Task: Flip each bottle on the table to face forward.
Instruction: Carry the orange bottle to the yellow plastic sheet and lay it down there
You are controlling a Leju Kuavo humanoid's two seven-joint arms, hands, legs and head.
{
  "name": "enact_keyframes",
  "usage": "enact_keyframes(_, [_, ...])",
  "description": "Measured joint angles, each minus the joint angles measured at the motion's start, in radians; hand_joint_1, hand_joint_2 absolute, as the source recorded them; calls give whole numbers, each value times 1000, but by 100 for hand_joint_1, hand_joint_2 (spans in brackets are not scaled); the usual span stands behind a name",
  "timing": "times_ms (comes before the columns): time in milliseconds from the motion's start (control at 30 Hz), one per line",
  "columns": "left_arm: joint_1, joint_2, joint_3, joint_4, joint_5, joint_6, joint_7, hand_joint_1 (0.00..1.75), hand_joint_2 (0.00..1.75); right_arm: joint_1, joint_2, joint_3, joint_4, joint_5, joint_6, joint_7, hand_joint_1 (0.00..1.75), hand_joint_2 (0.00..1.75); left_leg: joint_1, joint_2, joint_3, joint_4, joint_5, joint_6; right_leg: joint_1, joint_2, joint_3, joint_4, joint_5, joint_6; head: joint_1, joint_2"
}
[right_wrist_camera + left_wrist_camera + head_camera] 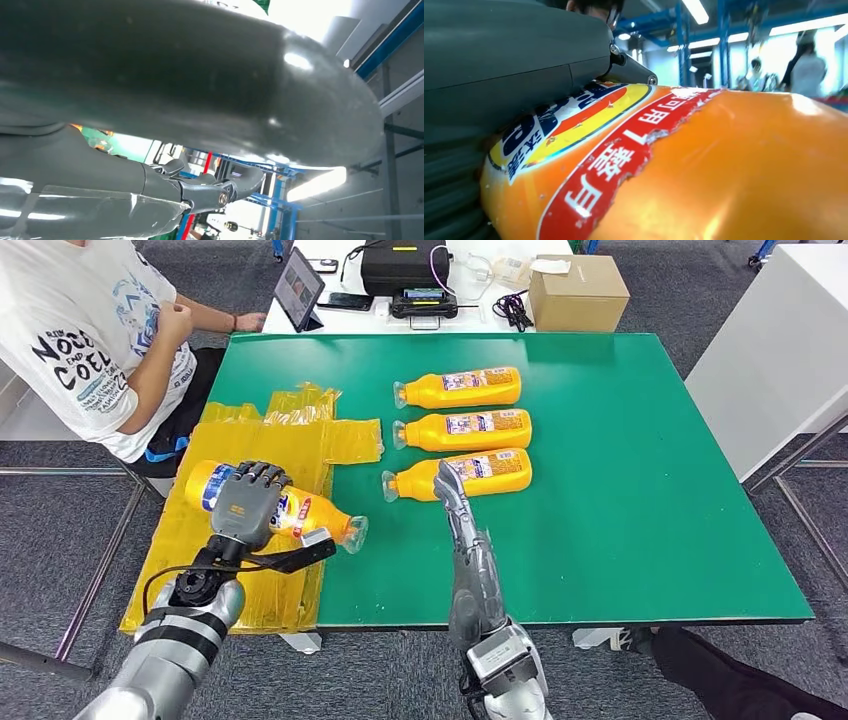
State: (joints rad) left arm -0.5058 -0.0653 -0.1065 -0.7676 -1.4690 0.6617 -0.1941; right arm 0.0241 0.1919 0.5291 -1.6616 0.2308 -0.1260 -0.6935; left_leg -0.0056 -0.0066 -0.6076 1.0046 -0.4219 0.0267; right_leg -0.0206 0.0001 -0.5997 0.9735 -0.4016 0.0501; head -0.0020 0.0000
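My left hand (245, 503) grips an orange bottle (312, 517) that lies on its side over the yellow plastic sheet (300, 430), its clear neck pointing right. Close up, the left wrist view has the bottle's (724, 165) blue, yellow and red label against my left hand (499, 60). Three more orange bottles lie in a row on the green table (640, 500): far (460, 388), middle (468, 428), near (490, 470), necks to the left. My right hand (463, 530) stretches flat, holding nothing, its fingertips (445, 472) high above the table. Its grey cover (175, 100) fills the right wrist view.
A person in a white T-shirt (85, 340) sits at the table's far left corner. Behind the green table, a white table carries a tablet (299, 287), a black case (402, 265) and a cardboard box (578, 290). Another white table (780, 350) stands at the right.
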Motion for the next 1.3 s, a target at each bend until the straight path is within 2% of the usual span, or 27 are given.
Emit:
enact_keyframes(167, [-44,30,-1,105,-14,2,7,175,175,0,0,-4,0,0,4,-3,0,0,0,-1,-1,0,0,0,0,0,0,0,0,0,0,0])
enact_keyframes(400, [-64,45,-10,160,-31,-8,23,175,175,0,0,-6,0,0,7,-3,0,0,0,-2,-2,0,0,0,0,0,-1,0,0,0,0,0])
enact_keyframes(533, [-88,58,-28,198,-75,-102,64,175,175,-1,1,-6,0,0,26,-3,0,0,0,-1,-1,0,0,0,0,0,-1,0,0,0,0,0])
enact_keyframes(667, [-124,72,-26,248,-20,-205,36,175,175,0,4,-7,0,0,43,-3,0,0,0,-1,-1,0,0,0,0,0,-1,0,0,0,0,0])
enact_keyframes(867, [-164,77,20,289,114,-327,-4,175,175,0,9,-7,2,-2,63,5,0,0,0,-2,-1,0,0,0,0,0,0,0,0,0,0,0])
enact_keyframes(1033, [-184,77,59,309,153,-420,17,175,175,-1,14,-7,17,3,80,17,0,0,0,-2,-1,0,0,0,0,0,0,0,0,0,0,0])
enact_keyframes(1067, [-187,77,62,313,153,-431,26,156,175,-1,15,-7,21,4,82,19,0,0,0,-2,-1,0,0,0,0,0,0,0,0,0,0,0])
enact_keyframes(1167, [-196,77,70,325,158,-453,51,25,175,-1,19,-7,33,9,87,22,0,0,0,-1,0,0,0,0,0,0,0,0,0,0,0,0])
enact_keyframes(1200, [-199,77,74,328,162,-458,57,0,175,-1,19,-7,37,13,86,23,0,0,0,-1,0,0,0,0,0,0,1,0,0,0,0,0])
enact_keyframes(1300, [-203,76,82,336,167,-466,68,0,175,-2,22,-8,48,30,69,25,0,0,0,-1,1,0,0,0,0,0,1,0,0,0,0,0])
